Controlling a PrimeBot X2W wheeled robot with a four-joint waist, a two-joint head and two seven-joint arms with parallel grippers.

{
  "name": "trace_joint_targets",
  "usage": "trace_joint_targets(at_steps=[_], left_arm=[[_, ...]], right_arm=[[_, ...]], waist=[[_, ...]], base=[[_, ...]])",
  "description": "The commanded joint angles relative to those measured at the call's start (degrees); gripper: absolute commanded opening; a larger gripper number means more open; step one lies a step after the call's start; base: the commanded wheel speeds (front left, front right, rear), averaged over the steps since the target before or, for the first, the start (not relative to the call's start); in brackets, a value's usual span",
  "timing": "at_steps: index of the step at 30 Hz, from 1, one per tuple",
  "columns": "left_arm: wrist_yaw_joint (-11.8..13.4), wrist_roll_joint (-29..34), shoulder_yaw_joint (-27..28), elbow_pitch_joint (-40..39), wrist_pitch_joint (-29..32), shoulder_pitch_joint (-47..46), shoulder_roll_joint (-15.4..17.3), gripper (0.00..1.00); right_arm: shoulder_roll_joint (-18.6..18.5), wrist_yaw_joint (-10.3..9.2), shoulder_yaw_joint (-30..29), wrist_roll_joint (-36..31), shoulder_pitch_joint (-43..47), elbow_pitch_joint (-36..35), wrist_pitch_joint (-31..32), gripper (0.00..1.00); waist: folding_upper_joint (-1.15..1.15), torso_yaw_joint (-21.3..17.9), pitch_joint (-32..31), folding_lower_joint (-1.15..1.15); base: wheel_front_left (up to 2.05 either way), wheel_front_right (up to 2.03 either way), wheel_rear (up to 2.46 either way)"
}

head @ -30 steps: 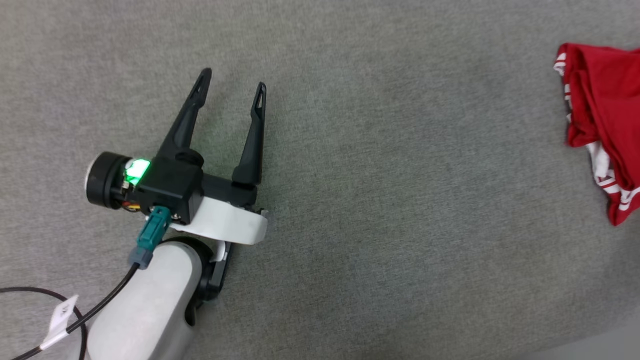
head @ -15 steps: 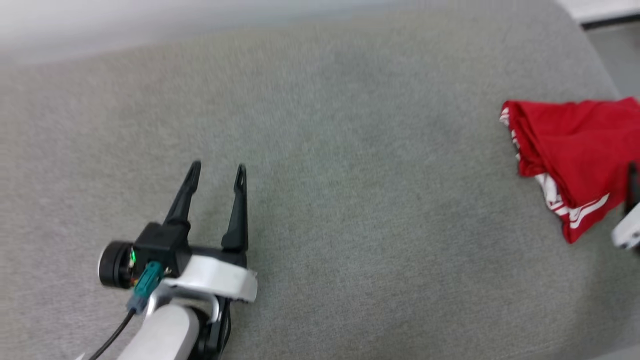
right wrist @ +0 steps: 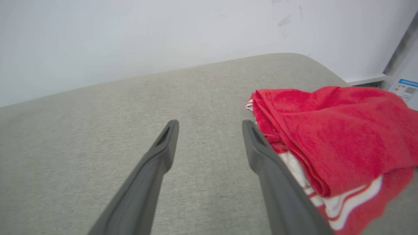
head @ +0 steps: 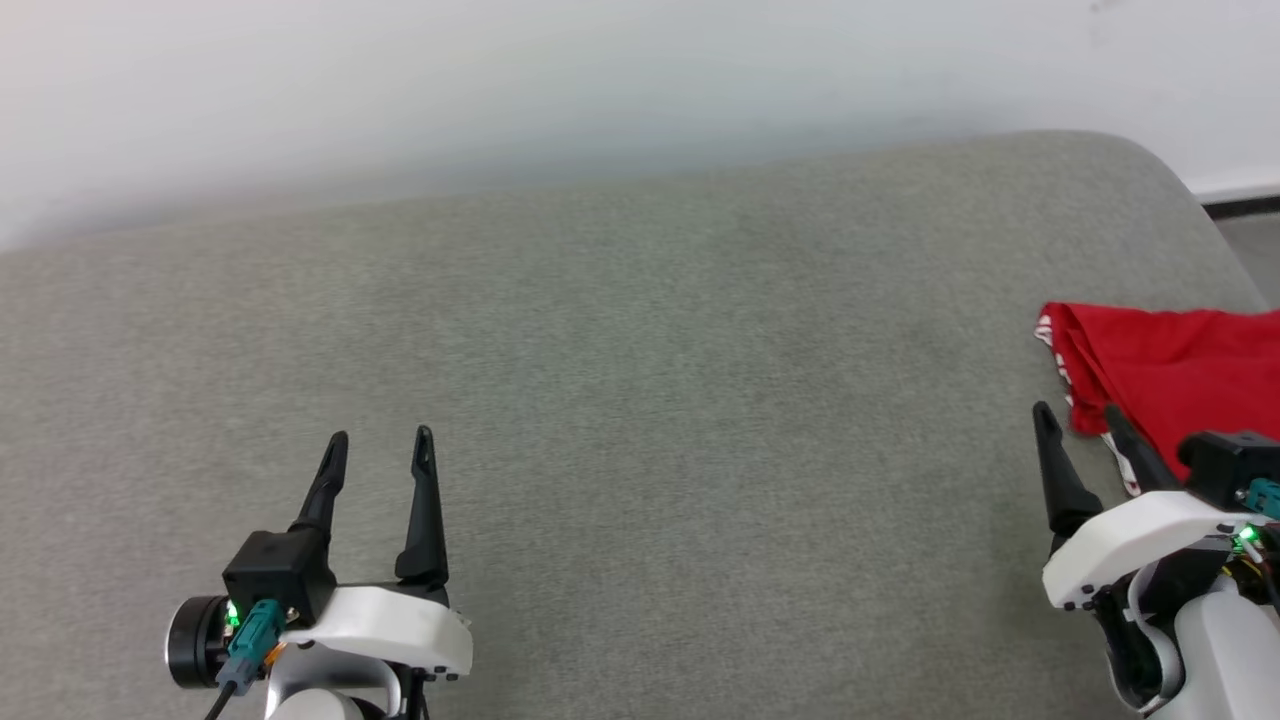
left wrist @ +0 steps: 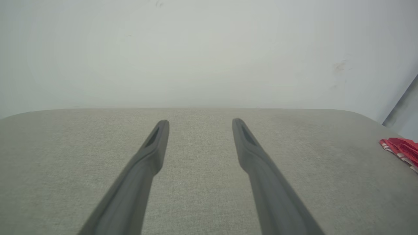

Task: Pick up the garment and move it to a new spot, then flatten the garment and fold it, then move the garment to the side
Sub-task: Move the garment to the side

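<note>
Garment (head: 1170, 375) folded at the right — both hands spread, empty.

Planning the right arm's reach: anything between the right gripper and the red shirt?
Nothing visible stands in the way. The right gripper is open above the bare grey cushion, and the garment lies bunched just to its right. Its right finger overlaps the garment's edge in view; I cannot tell whether they touch.
</note>
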Motion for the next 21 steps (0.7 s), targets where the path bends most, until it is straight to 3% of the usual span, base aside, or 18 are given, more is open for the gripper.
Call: trace_joint_targets(at_steps=[1,14,21], left_arm=[[0.31,-0.21,0.41,0.13,-0.26,0.89,0.24,1.00],[0.36,-1.65,2.54,1.18,-0.27,4.47,2.79,1.00],[0.36,-2.08,2.14,1.41,0.31,6.49,3.34,1.00]], right_arm=[[0.53,-0.04,0.37,-0.08,1.64,-2.47,0.43,1.00],[5.65,-0.04,-0.07,-5.57,12.88,-26.91,6.17,1.00],[7.04,-0.03,-0.39,-8.22,18.46,-34.63,9.69,1.00]], waist=[[0.00,2.05,-1.63,0.01],[0.00,5.03,-5.15,0.01],[0.00,4.62,-6.80,0.01]], base=[[0.00,0.00,0.00],[0.00,0.00,0.00],[0.00,0.00,0.00]])
